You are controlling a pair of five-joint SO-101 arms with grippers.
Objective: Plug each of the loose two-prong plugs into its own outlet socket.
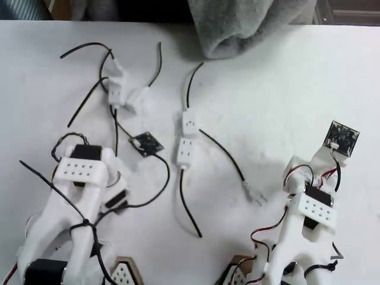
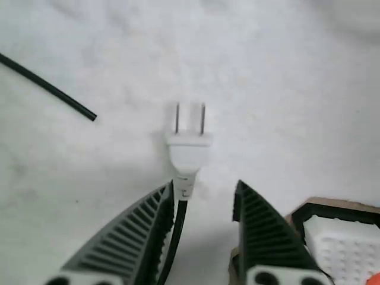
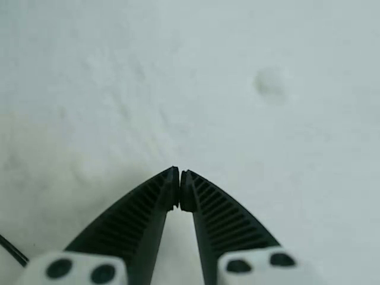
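In the left wrist view, a white two-prong plug (image 2: 189, 148) is seen lying flat on the white tabletop (image 2: 297, 71), with its prongs pointed away from the left hand (image 2: 205, 189). The fingers of this hand are spread apart, one on each side of the plug's black cable (image 2: 177, 231). The cable is seen close beside one finger, and a gap is seen between it and the other finger. A loose cable end (image 2: 56, 92) is seen nearby on the tabletop.

The right hand (image 3: 179, 178) is found above bare tabletop. Its fingers are closed together, the tips almost touching, and nothing is gripped between them.

In the high view, an outlet socket (image 1: 190, 123) and a second socket (image 1: 186, 151) are seen in the middle of the tabletop, laid end to end just beside each other. A second plug (image 1: 255, 195) is seen well apart from them, on the side of the right arm, not plugged in. A grey cloth (image 1: 243, 27) is seen at the far edge.
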